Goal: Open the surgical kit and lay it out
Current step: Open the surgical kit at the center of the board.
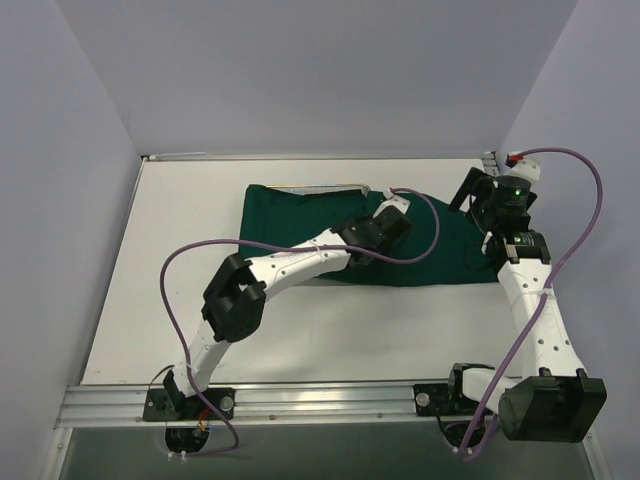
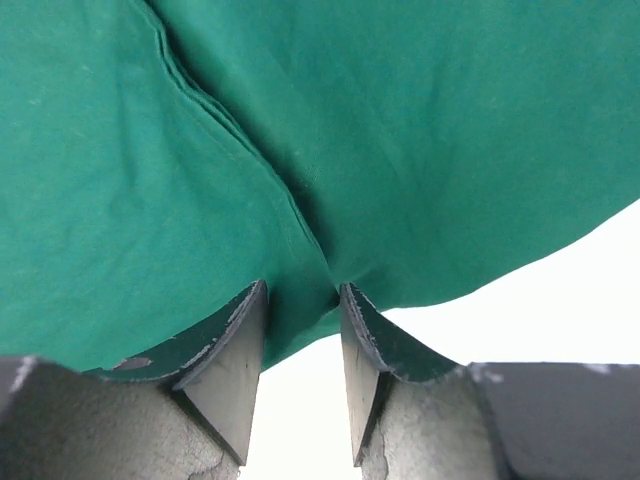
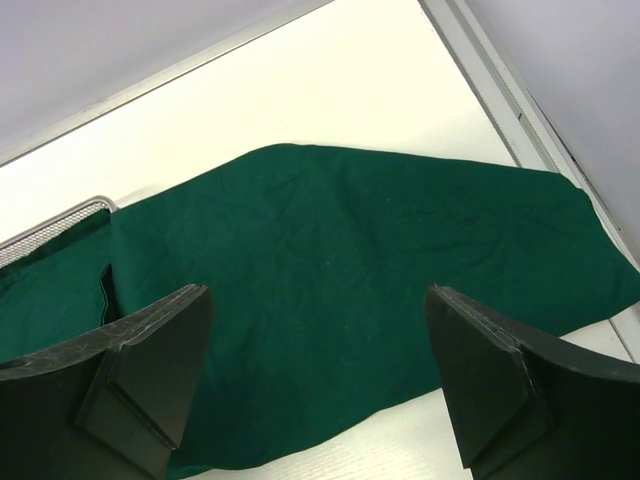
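The dark green cloth wrap (image 1: 290,215) lies spread across the far half of the white table. A strip of the silver wire-mesh tray (image 1: 320,187) shows at the cloth's far edge, and one corner of the tray (image 3: 60,225) pokes out in the right wrist view. No instruments show. My left gripper (image 1: 398,205) is low over the middle of the cloth. Its jaws are half closed astride the near edge of the cloth (image 2: 400,130), and a gap remains between the fingertips (image 2: 255,300). My right gripper (image 1: 475,215) hovers wide open above the right end of the cloth (image 3: 340,260), holding nothing.
Grey walls enclose the table on the left, back and right. A metal rail (image 3: 500,80) runs along the right edge close to the cloth's end. The arms' mounting rail (image 1: 320,400) spans the near edge. Purple cables (image 1: 180,270) loop off both arms.
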